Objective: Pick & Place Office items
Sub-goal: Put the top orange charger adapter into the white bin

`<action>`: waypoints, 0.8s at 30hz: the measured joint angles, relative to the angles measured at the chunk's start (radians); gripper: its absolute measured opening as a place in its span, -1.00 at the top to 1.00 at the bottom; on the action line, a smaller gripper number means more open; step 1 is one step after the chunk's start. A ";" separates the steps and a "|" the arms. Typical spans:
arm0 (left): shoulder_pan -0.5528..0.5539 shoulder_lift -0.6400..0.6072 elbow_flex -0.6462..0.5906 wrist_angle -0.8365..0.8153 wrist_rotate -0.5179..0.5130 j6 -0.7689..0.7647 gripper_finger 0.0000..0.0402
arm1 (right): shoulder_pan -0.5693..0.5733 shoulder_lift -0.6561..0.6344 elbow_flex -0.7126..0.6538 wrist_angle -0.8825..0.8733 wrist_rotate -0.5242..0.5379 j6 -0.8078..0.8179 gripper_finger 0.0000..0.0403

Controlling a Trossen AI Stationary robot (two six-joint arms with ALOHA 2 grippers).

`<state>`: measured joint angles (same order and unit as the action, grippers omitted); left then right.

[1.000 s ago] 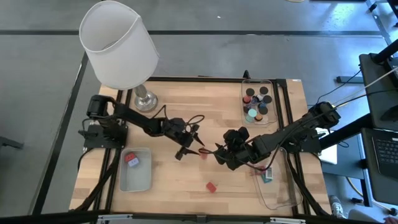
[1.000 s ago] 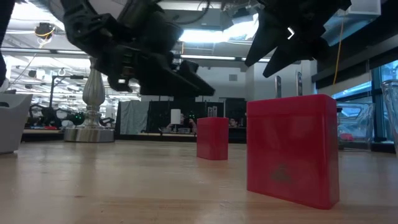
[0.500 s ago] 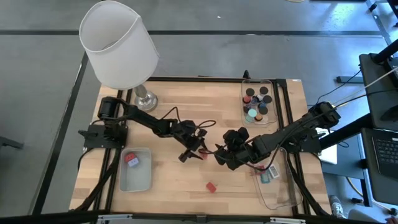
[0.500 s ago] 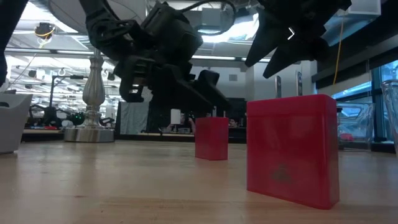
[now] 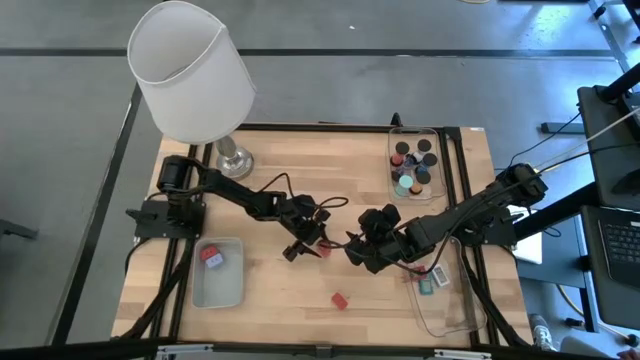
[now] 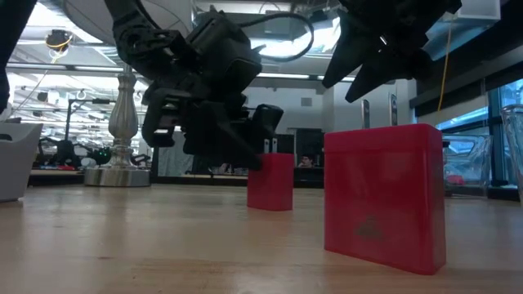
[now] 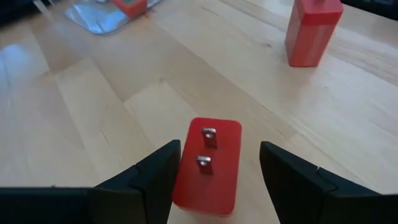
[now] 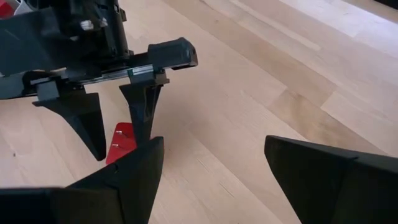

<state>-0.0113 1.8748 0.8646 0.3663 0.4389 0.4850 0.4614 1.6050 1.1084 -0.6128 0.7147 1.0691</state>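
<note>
Left wrist view: the left gripper [image 7: 214, 180] is lowered over a small red rectangular block with two metal prongs [image 7: 207, 163]; its two dark fingers [image 7: 149, 177] stand apart on either side of the block, and whether they touch it cannot be told. The block stands on the light wooden table [image 7: 93, 106], near the middle of the table in the high view. A second small red block [image 7: 312, 31] stands well apart, nearer the table's front edge. High view: the right gripper [image 5: 357, 246] hangs just beside the left one, fingers spread and holding nothing. A third red block [image 5: 209, 254] lies in the frosted plastic tray [image 5: 218, 290] by the left arm's base. Short dark cylinders and one teal cylinder [image 5: 405, 184] fill the clear tray [image 5: 392, 150] at the far right corner; a flat teal piece [image 5: 426, 284] lies in the clear tray [image 5: 450, 318] beneath the right arm. A white-shaded lamp [image 5: 190, 70] stands at the far left corner.
</note>
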 joint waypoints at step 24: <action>-0.042 -0.075 -0.002 -0.057 -0.150 -0.392 0.41 | 0.000 0.000 0.000 0.000 0.002 -0.001 -0.40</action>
<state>-0.0532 1.7994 0.8631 0.3097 0.2885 0.0932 0.4614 1.6051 1.1084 -0.6128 0.7170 1.0679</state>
